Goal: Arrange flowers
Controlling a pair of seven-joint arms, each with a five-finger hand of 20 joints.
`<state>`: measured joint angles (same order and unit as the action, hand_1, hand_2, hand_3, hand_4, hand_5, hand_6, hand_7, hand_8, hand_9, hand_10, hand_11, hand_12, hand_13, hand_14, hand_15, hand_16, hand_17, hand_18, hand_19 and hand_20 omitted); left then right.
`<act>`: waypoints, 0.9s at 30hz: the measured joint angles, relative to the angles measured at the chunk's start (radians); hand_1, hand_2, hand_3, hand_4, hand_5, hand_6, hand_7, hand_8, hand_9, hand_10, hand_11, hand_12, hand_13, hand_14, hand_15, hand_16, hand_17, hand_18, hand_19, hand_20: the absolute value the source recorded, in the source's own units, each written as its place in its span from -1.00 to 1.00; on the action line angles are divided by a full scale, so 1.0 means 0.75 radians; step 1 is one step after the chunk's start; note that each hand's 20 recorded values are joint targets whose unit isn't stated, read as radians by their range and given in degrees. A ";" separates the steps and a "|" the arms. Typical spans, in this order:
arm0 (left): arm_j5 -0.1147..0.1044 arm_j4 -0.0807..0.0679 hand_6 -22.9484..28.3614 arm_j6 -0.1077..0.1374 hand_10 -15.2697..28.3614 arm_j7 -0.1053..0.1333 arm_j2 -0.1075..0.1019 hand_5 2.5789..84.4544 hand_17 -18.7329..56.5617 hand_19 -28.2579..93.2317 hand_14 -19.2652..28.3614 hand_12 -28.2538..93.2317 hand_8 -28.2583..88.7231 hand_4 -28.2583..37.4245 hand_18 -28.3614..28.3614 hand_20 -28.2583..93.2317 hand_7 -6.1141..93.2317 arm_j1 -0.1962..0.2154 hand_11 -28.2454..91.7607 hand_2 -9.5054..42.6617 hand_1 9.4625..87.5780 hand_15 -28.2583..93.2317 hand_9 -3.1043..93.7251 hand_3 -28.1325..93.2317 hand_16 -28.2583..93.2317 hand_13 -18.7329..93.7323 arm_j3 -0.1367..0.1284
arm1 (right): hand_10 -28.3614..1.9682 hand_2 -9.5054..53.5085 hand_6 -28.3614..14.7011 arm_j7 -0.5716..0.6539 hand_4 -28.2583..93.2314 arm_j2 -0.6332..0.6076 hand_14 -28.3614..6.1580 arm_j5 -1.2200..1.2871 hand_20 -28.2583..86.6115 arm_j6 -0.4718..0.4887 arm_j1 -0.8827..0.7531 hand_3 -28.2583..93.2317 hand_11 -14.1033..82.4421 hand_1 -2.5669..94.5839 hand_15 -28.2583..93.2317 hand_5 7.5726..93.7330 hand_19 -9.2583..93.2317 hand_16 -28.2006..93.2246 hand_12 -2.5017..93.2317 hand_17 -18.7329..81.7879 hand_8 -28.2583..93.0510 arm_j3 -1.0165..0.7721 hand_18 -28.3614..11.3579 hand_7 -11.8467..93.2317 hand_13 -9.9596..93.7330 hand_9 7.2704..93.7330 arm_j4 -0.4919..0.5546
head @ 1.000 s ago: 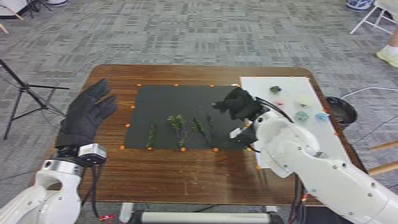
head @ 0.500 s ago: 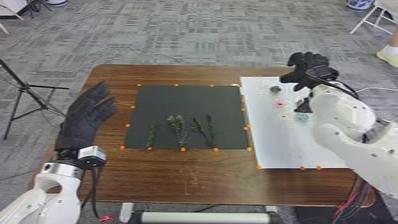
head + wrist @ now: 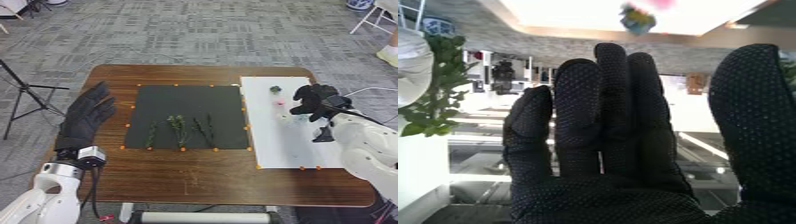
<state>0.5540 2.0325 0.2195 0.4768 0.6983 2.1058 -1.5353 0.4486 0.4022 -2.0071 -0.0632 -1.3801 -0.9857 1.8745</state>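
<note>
Black fabric gloves are worn on both of the robot's hands, above a brown wooden worktop (image 3: 218, 185). A dark mat (image 3: 169, 100) is laid on the worktop, with slim green stems (image 3: 178, 128) spread side by side over its near half, roughly pointing away from the robot. To the right of the mat, a white board (image 3: 275, 150) is set. Small flower heads are scattered on it: a dark one (image 3: 275, 89) towards the far end, a pink one (image 3: 281, 102) nearer the robot, and a pale yellowish one (image 3: 285, 117) nearer again. Orange markers (image 3: 183, 149) are dotted along the edges of both mat and board.

The right hand (image 3: 314, 98) is held over the right side of the board. In the wrist view its fingers are seen straight and open, with the thumb spread well apart and nothing gripped. The left hand (image 3: 83, 120) is held beside the mat's left edge, its fingers extended and relaxed, with nothing held.

Compared with the earlier head views, the right hand has been carried from the mat's right edge across to the board, and has since been brought nearer the robot. The left hand and the stems have been left in place.
</note>
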 measured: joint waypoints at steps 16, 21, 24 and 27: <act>-0.001 0.001 0.01 0.001 0.20 0.003 0.001 -0.42 -0.71 0.08 0.41 -0.22 -0.68 -0.83 0.61 -0.37 -0.48 0.003 -0.18 -0.92 -0.50 -0.14 -0.57 0.57 -0.48 -0.39 -0.002 | 0.25 -1.00 0.24 0.037 -1.00 0.059 0.02 -0.267 0.44 -0.046 0.163 0.77 -0.22 -0.31 0.73 0.03 0.75 -0.06 -0.49 -0.14 -0.74 0.316 -0.62 -0.21 0.15 0.19 -0.099; -0.002 0.001 0.01 0.002 0.20 0.007 0.001 -0.42 -0.70 0.08 0.42 -0.22 -0.68 -0.83 0.61 -0.37 -0.48 0.000 -0.18 -0.92 -0.50 -0.14 -0.57 0.56 -0.48 -0.39 -0.002 | 0.18 -1.00 0.23 0.123 -1.00 0.065 0.02 -0.382 0.44 -0.135 0.272 0.77 -0.22 -0.30 0.73 0.05 0.76 -0.06 -0.49 -0.13 -0.73 0.483 -0.61 -0.21 0.16 0.21 -0.174; -0.002 0.001 0.00 0.002 0.20 0.009 0.000 -0.42 -0.70 0.08 0.41 -0.22 -0.68 -0.83 0.61 -0.37 -0.47 -0.001 -0.18 -0.92 -0.50 -0.14 -0.57 0.56 -0.48 -0.39 -0.002 | 0.17 -1.00 0.23 0.161 -1.00 0.072 0.02 -0.454 0.44 -0.177 0.327 0.77 -0.22 -0.31 0.73 0.05 0.77 -0.05 -0.48 -0.14 -0.73 0.561 -0.62 -0.21 0.16 0.20 -0.211; -0.003 0.001 0.01 0.003 0.20 0.011 0.000 -0.42 -0.70 0.08 0.42 -0.22 -0.68 -0.83 0.61 -0.37 -0.48 -0.003 -0.18 -0.92 -0.50 -0.14 -0.57 0.56 -0.48 -0.39 -0.002 | 0.17 -1.00 0.24 0.140 -1.00 0.079 0.02 -0.436 0.44 -0.161 0.322 0.77 -0.22 -0.32 0.73 0.05 0.76 -0.05 -0.48 -0.14 -0.73 0.528 -0.62 -0.21 0.16 0.20 -0.206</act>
<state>0.5521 2.0334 0.2214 0.4849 0.6982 2.1037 -1.5369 0.5538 0.4611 -2.3339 -0.1838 -1.1388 -0.5895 1.7203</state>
